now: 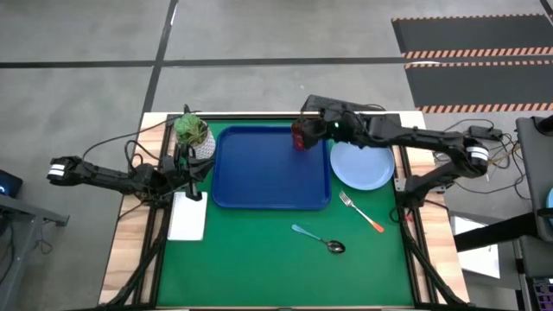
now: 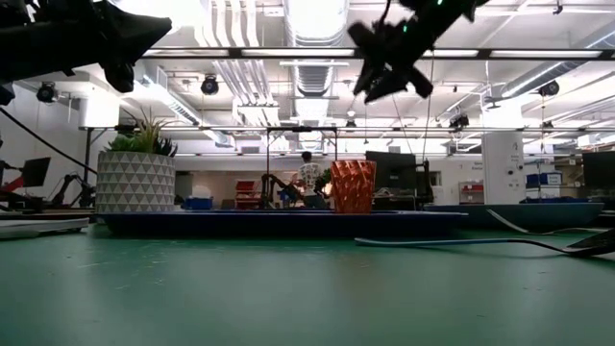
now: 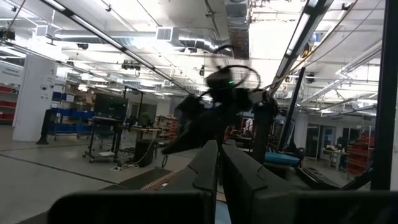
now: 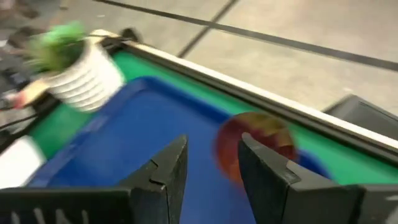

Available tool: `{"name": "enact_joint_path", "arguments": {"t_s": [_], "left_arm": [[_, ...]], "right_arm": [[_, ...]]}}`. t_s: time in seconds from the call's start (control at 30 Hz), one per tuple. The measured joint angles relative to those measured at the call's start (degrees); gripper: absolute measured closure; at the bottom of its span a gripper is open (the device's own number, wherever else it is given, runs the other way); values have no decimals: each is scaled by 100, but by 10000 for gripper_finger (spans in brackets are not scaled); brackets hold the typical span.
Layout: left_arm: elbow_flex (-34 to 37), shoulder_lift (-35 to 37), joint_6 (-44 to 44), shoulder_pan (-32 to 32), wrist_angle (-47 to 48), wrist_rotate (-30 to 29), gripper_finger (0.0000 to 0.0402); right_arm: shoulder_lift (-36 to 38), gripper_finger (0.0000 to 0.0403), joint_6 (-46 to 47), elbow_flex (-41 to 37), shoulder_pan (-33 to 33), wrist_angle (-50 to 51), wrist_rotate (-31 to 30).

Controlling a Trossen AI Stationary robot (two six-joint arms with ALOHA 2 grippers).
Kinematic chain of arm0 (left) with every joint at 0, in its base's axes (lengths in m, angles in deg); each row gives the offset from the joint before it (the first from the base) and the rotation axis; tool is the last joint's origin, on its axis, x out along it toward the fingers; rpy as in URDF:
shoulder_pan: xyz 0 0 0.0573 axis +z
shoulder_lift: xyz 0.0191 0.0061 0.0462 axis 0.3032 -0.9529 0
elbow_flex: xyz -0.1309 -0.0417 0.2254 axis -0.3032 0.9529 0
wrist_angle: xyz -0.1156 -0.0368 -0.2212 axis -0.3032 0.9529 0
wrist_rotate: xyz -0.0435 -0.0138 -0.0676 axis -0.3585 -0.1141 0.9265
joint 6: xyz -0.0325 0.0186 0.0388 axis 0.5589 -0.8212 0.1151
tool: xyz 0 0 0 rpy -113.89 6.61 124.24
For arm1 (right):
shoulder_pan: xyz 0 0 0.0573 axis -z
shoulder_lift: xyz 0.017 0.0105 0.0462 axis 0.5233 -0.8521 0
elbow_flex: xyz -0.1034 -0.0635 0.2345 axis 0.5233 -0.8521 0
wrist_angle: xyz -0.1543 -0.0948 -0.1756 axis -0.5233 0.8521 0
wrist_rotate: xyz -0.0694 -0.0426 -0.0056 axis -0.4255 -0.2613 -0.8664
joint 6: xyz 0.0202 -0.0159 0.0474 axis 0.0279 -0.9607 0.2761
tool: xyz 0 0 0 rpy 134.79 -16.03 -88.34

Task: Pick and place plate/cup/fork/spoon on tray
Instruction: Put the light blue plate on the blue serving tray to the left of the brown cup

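Note:
The reddish-brown cup (image 1: 300, 136) stands upright on the dark-blue tray (image 1: 259, 173), at its far right corner. My right gripper (image 2: 386, 69) hangs open well above the cup (image 2: 353, 185) and touches nothing. In the right wrist view the cup (image 4: 256, 142) shows blurred beyond the open fingers. The light-blue plate (image 1: 361, 164) lies on the green mat right of the tray. The orange-handled fork (image 1: 361, 212) and the teal-handled spoon (image 1: 320, 239) lie on the mat nearer the front. My left gripper (image 3: 219, 169) is shut and waits at the table's left edge.
A white pot with a green plant (image 1: 193, 136) stands at the tray's far left corner. A white flat object (image 1: 187, 216) lies on the mat's left side. Cables trail off the table on the right. Open green mat lies in front of the tray.

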Motion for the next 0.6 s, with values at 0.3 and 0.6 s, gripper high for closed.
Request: {"name": "enact_joint_path", "arguments": {"t_s": [0.3, 0.6], "left_arm": [[0, 1, 2, 0, 0, 0, 400], [-2, 0, 4, 1, 0, 0, 400]], "right_arm": [[183, 289, 350, -1, -1207, 74, -9], [85, 302, 1034, -8, -2029, 766, -211]]}}
